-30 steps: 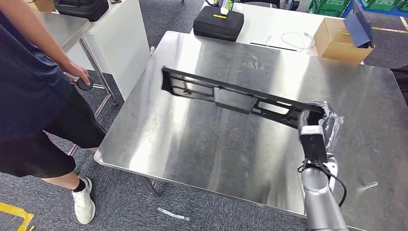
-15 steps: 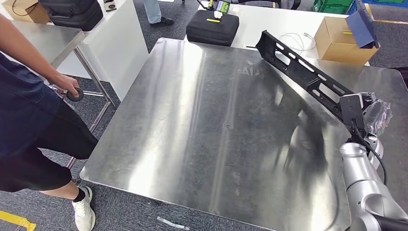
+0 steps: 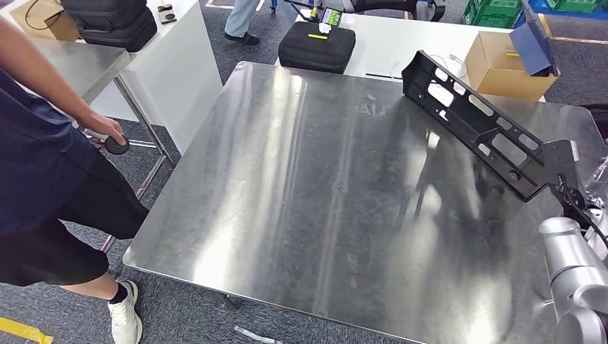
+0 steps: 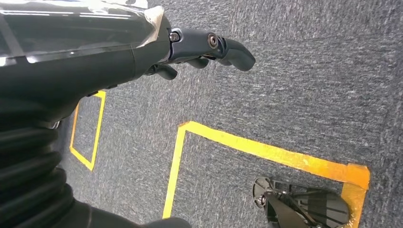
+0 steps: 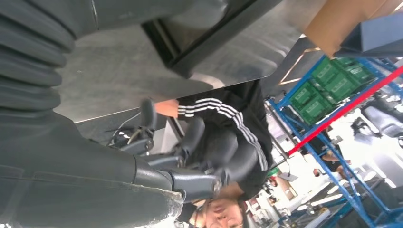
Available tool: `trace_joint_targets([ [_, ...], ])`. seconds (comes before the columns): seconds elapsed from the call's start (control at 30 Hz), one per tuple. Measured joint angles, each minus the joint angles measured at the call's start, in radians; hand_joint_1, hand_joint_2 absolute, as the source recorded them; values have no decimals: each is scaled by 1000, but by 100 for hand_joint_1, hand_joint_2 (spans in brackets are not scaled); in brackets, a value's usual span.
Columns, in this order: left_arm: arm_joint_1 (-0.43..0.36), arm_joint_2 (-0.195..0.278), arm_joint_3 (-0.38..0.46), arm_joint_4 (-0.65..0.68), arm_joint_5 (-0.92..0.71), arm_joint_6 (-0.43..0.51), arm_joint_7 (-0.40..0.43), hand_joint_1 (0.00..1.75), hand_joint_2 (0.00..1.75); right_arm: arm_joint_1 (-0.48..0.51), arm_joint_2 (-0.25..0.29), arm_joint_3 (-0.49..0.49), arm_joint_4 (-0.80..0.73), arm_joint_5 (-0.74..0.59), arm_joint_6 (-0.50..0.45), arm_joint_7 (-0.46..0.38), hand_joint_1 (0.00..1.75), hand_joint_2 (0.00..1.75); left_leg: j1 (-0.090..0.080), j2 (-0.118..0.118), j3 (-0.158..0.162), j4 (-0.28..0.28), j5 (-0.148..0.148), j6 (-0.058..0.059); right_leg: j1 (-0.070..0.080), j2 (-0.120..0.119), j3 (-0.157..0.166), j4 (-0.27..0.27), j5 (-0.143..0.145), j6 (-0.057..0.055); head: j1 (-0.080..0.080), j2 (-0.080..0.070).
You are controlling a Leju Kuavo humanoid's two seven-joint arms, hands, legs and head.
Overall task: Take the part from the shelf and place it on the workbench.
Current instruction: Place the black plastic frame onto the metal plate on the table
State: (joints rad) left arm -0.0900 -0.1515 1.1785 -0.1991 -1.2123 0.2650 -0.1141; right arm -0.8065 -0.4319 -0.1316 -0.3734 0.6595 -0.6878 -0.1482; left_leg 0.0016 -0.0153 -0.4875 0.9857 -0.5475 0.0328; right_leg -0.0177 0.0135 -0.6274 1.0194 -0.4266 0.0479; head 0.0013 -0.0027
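The part (image 3: 477,125) is a long black frame with several cut-outs. It rests at a slant on the right side of the steel workbench (image 3: 308,186), its far end pointing toward the back. My right hand (image 3: 594,179) is open by its near end at the picture's right edge, mostly hidden behind the wrist camera block. In the right wrist view the part (image 5: 223,28) crosses over the steel top close to my right hand (image 5: 142,180). My left hand (image 4: 209,47) hangs over the grey floor and holds nothing.
A person in dark clothes (image 3: 43,158) stands at the bench's left corner with a small black round thing (image 3: 116,144) in one hand. Behind the bench are a black case (image 3: 316,44) and a cardboard box (image 3: 505,61). Another person (image 5: 228,133) stands past the bench's edge.
The part has swung from lying across the middle of the bench to the right side, with its far end now pointing to the back. My right arm has moved right. The view has shifted a little.
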Motion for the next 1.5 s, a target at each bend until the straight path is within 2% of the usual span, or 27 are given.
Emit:
trace_joint_targets([
  [0.2,0,-3,-4,0,1,7,6,0,0,0,4,0,18,15,0,-7,0,0,-2,1,2,0,0,0,-2,0,2,0,0,0,0,0],
  [0.57,0,-7,-4,0,2,9,7,0,0,-7,34,1,21,13,3,-69,0,0,-3,0,2,1,0,0,-3,0,2,0,0,0,0,0],
  [0.8,0,-8,-7,0,-8,-3,6,0,0,-5,33,0,16,-15,70,-136,0,0,-3,0,3,-6,3,0,-3,0,1,-7,1,1,0,0],
  [0.93,0,-13,-17,1,-20,-5,0,0,0,10,13,1,10,10,164,-128,0,0,-2,0,3,-7,4,0,-2,0,1,-8,0,1,0,0],
  [1.17,-1,-12,-30,2,-31,-27,3,0,0,20,-78,19,-13,33,417,-89,0,0,-2,0,1,-9,-1,0,-2,0,0,-9,-1,1,0,0],
  [1.3,-5,-11,-32,2,-30,-31,10,0,0,8,-90,25,-34,7,485,-92,0,0,-2,1,3,-9,-1,0,-3,1,3,-10,-1,0,0,0],
  [1.4,-5,-11,-33,2,-25,-31,9,0,0,11,-89,22,-65,-81,556,-132,0,0,-2,1,5,-9,-1,0,-3,1,6,-10,-1,0,0,0],
  [1.5,-5,-11,-33,2,-17,-31,0,0,0,46,-77,-4,-137,-262,688,-192,0,0,-2,0,8,-9,-1,0,-2,0,8,-10,-1,0,0,0],
])
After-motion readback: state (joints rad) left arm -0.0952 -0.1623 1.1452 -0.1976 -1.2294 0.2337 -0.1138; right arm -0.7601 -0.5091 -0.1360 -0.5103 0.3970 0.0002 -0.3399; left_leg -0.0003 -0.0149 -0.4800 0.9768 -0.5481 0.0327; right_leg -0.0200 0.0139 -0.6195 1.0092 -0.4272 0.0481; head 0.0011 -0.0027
